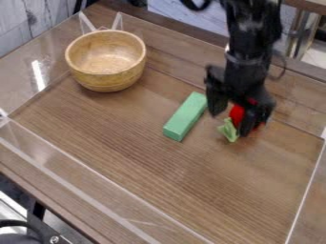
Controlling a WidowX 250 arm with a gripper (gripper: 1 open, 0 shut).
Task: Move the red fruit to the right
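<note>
The red fruit lies on the wooden table, right of the green block, with its light green leafy end pointing toward the front. My gripper hangs just above it, pointing down, open, with nothing between its fingers. The black fingers partly cover the fruit's upper side.
A long green block lies just left of the fruit. A wooden bowl stands at the back left. Clear plastic walls fence the table's front, left and right edges.
</note>
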